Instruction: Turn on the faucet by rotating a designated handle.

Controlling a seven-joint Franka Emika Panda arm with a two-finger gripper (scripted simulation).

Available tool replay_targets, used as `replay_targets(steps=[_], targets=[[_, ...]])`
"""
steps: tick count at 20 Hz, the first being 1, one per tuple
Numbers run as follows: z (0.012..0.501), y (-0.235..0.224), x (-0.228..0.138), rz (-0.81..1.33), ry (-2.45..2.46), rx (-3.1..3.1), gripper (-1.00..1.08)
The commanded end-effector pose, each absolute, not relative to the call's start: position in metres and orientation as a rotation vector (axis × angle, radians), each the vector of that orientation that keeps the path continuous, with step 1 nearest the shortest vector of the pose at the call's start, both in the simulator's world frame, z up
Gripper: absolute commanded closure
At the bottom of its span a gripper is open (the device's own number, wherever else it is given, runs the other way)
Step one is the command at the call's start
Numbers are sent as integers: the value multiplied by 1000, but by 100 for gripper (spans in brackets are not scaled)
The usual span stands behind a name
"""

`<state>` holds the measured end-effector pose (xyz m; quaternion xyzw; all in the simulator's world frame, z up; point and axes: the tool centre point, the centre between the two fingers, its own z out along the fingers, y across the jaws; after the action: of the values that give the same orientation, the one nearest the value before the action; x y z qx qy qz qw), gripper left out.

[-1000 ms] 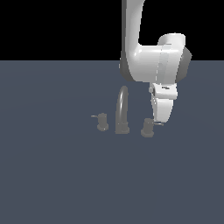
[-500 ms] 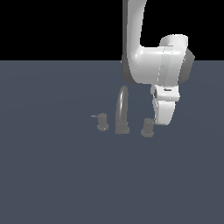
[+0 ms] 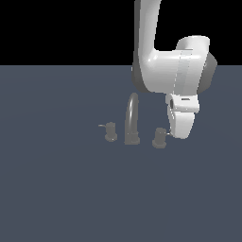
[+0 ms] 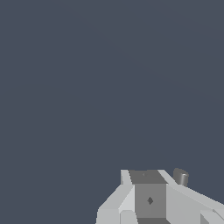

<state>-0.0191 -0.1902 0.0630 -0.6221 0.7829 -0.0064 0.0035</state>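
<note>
The white robot claw (image 3: 176, 133), its opening impossible to tell, hangs just beside the stubby grey cylinder handle (image 3: 159, 138) of the dull-grey arched faucet (image 3: 132, 120); open blue-grey floor (image 3: 56, 189) all round

Faucet (image 3: 132, 120) at frame centre of exterior view; smaller knob (image 3: 110, 131) left of spout, handle (image 3: 159, 137) right. Gripper (image 3: 181, 130) just right of handle, arm rising to upper left.

Lighting: flat, even, dim simulator render; no cast shadows on the slate-blue floor (image 3: 56, 189). Upper band of the exterior view pure black. White arm (image 3: 175, 78) brightest, softly shaded, no glare. Edges sharp, slightly jagged; no blur or edge distortion.
</note>
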Motion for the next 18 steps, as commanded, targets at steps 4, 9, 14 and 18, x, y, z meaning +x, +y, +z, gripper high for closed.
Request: replay_targets(steps=[4,9,14,18], targets=[[63,-184,-38,-7,2460,-1949,108],[63,-178,-55,-2,2465,-1946,108],[62,-183,-60,-15,2485,-1926,108],[62,-164,-65,-8,2477,-1935,108]])
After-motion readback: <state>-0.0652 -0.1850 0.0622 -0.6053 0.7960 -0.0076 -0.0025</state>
